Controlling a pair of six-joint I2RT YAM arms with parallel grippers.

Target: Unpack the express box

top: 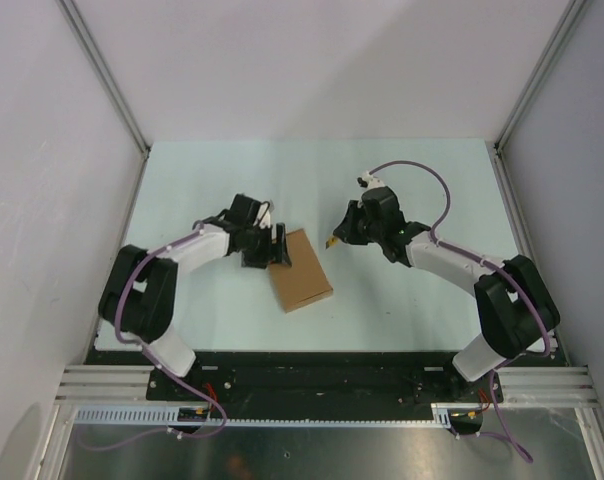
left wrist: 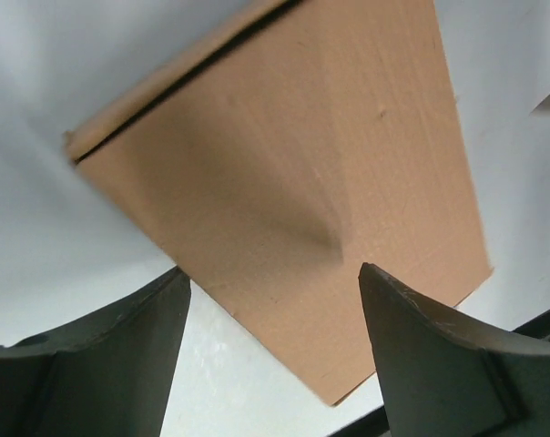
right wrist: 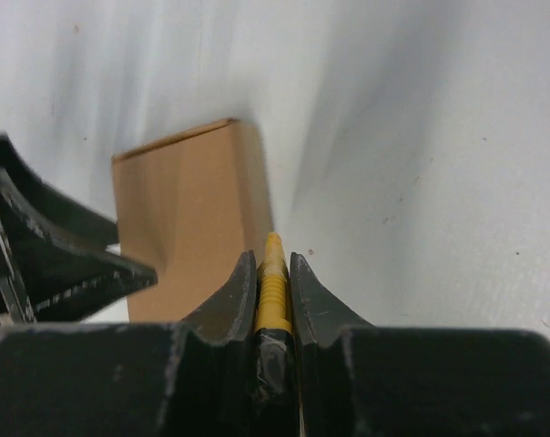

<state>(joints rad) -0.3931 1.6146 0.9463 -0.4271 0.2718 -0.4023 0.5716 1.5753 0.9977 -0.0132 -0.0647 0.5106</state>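
The express box (top: 300, 271), plain brown cardboard, lies flat and closed near the middle of the table. It fills the left wrist view (left wrist: 293, 191) and shows in the right wrist view (right wrist: 188, 218). My left gripper (top: 278, 246) is open and hovers over the box's left far edge, its jaws apart and holding nothing (left wrist: 273, 273). My right gripper (top: 340, 236) is shut on a yellow-black utility knife (right wrist: 273, 282), whose yellow tip (top: 331, 243) points toward the box's far right corner, a little apart from it.
The pale table (top: 382, 180) is enclosed by white walls with metal frame posts (top: 102, 70). A black base rail (top: 312, 365) runs along the near edge, close to the box's near corner. The left gripper's fingers (right wrist: 47, 264) show at the left of the right wrist view.
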